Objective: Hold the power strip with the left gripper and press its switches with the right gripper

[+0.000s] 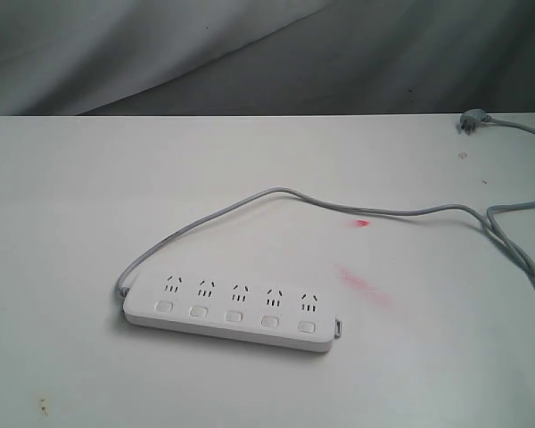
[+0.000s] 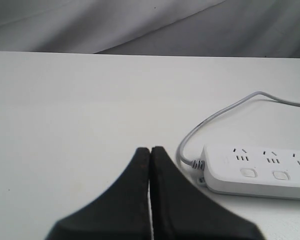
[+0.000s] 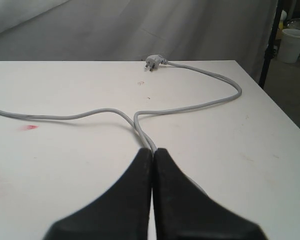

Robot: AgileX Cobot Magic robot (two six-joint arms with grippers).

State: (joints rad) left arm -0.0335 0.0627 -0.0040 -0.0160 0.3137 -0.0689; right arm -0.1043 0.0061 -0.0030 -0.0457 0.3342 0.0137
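Exterior view: the strip (image 1: 232,312) lies flat on the tabletop (image 1: 89,196), at about 6 o'clock from the middle of the scene. Its long axis runs from 9 to 3 o'clock, with the 3 o'clock end a little nearer the camera. The five switches (image 1: 234,316) form one row along the 6 o'clock edge, one below each socket group. Nothing touches the strip; no switch is being pressed.

The cable (image 1: 276,192) leaves the 9 o'clock end, arcs up toward 12 o'clock, then runs off toward 3 o'clock, where it doubles back. The plug (image 1: 473,120) lies unplugged at 2 o'clock. Two red smears (image 1: 361,223) mark the tabletop at 2 to 3 o'clock of the strip.

Neither arm appears in this view. In the left wrist view, the left gripper (image 2: 150,155) has its fingers pressed together on nothing and stands apart from the strip's cable end. In the right wrist view, the right gripper (image 3: 153,155) is likewise closed and empty, positioned over the doubled cable, well away from the switches.

Hazards:
- The strip is unrestrained. A press made before it is held would likely slide or tip it, since the switches sit close to one long edge.
- The left gripper must open before it can grasp. Arriving closed, it would push the strip away.
- An approach to the 9 o'clock end may snag the cable exit.
- A low move by the right gripper may catch the cable and tug the strip out of place.
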